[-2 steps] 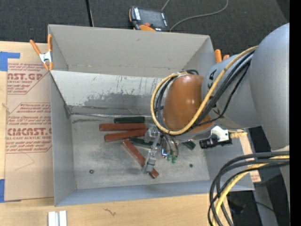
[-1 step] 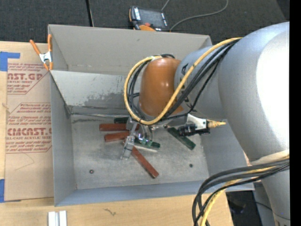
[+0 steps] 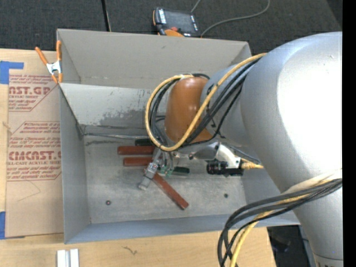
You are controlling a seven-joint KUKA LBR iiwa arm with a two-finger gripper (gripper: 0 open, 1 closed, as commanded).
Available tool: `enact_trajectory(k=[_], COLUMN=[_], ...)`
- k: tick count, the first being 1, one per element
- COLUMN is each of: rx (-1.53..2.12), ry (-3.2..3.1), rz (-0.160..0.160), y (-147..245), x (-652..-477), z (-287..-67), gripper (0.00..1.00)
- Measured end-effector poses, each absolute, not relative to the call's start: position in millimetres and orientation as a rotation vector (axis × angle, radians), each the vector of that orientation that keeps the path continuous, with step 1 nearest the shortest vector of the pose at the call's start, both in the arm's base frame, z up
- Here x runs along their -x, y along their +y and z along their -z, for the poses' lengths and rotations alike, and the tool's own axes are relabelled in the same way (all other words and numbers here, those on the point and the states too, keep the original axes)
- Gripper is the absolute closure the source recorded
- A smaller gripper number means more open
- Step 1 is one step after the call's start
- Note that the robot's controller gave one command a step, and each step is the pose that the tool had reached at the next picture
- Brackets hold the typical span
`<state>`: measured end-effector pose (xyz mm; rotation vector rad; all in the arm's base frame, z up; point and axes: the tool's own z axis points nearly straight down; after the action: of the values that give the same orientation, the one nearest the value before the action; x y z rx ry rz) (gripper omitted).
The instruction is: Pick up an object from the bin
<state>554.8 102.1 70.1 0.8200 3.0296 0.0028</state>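
My gripper (image 3: 148, 177) hangs low near the middle of the bin floor, under the orange cover. It points down and to the left. Its tip is right at the upper end of a red-brown bar (image 3: 172, 193) that lies diagonally toward the front. Two more red-brown bars lie just behind and left of it, one (image 3: 132, 149) farther back and one (image 3: 137, 161) closer. A small green and black piece (image 3: 177, 171) lies right beside the gripper on its right. I see nothing held in the gripper.
A black cylinder with a white and yellow end (image 3: 225, 167) lies to the right, close under the arm. A thin dark rod (image 3: 111, 128) runs along the foot of the back wall. The arm and its cables cover the bin's right side.
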Motion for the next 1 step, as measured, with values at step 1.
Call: enact_trajectory(k=[1], rx=[-0.82], ry=[3.03], rz=[-0.003], y=[102.7], x=[-555.5], z=[-70.5], gripper=[0.0])
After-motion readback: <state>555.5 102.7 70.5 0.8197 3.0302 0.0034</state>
